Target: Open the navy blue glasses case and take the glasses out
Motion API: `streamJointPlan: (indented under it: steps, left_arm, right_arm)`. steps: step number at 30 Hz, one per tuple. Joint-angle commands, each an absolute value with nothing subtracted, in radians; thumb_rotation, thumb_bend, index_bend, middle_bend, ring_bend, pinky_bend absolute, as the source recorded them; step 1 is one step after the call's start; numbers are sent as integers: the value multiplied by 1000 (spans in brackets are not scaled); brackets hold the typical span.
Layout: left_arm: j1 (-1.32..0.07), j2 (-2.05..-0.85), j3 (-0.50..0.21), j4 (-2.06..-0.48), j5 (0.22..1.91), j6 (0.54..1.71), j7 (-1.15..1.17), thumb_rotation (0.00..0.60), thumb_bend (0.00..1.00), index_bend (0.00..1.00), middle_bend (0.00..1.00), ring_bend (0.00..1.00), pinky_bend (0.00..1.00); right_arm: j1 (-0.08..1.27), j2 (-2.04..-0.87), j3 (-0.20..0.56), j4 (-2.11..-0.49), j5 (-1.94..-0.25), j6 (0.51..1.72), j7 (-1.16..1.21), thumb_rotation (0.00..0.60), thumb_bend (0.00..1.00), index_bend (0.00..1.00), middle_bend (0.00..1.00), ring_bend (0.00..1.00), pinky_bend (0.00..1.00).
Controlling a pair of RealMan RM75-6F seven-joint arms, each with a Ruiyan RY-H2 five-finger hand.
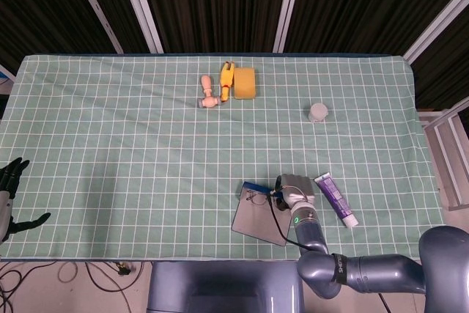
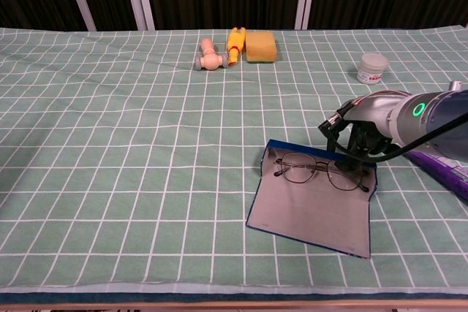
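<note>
The navy blue glasses case (image 2: 307, 210) lies open and flat near the table's front edge, its grey lining facing up; in the head view the case (image 1: 258, 218) sits at bottom centre. Thin-rimmed glasses (image 2: 311, 169) rest along its far edge. My right hand (image 2: 351, 147) comes in from the right, and its dark fingertips (image 2: 349, 160) pinch the case's far edge. From above, that hand (image 1: 289, 188) is seen beside the glasses (image 1: 258, 196). My left hand (image 1: 10, 196) hangs off the table's left edge with its fingers spread, holding nothing.
A purple toothpaste tube (image 2: 439, 162) lies just right of my right arm. A white jar (image 2: 373, 68) stands further back on the right. At the back centre are a yellow sponge (image 2: 261, 46), a yellow-orange toy (image 2: 234, 43) and a peach toy hammer (image 2: 208, 56).
</note>
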State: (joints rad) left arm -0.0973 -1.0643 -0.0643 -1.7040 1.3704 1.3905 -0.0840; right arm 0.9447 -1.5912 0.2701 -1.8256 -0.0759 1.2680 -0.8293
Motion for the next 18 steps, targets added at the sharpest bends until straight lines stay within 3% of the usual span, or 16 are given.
streamJointPlan:
  steps: [1,18]
  left_arm:
    - [-97,-1064,-64,-1704,1371,1391,-83,600,0,0,0,0,0]
    - [-97,-1065,-66,-1704,1368,1391,-83,600,0,0,0,0,0]
  right_arm:
    - [945,-1591,272,-1826,-75,1267,-831,600,509,463,855,951,915]
    - [928,-1611,312,-1813,-171,1270,-742,600,512,483,855,951,915]
